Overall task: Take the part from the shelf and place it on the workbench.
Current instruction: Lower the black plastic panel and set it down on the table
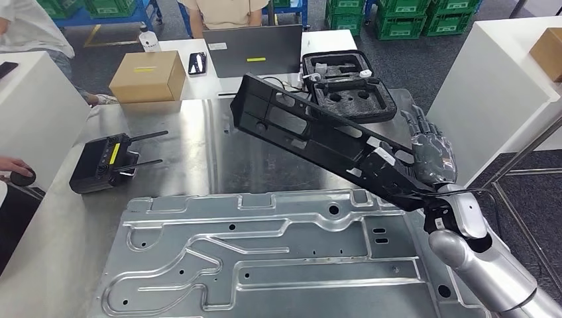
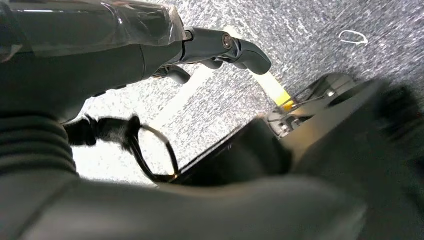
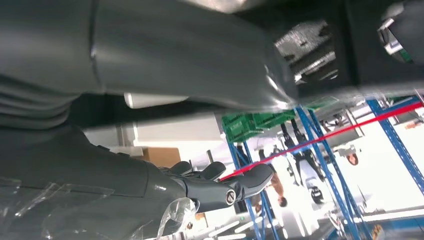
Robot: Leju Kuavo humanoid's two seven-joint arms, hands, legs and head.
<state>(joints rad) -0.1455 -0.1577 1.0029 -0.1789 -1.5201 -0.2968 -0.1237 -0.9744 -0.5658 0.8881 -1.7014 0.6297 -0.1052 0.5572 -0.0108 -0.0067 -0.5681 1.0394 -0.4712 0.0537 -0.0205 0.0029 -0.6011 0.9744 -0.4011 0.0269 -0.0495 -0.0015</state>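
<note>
We stand at a steel workbench bearing a stamped metal plate. Our right hand grips the long black part, held tilted above the bench. We should lower it level onto the bench beyond the plate. Our left hand holds nothing, fingers half curled. Farther off, a controller, cardboard box and foam case crowd the bench.

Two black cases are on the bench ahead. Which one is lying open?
The foam-lined case at the far side, behind the raised black part, lies open. The radio-style case with antennas on the left is not.
</note>
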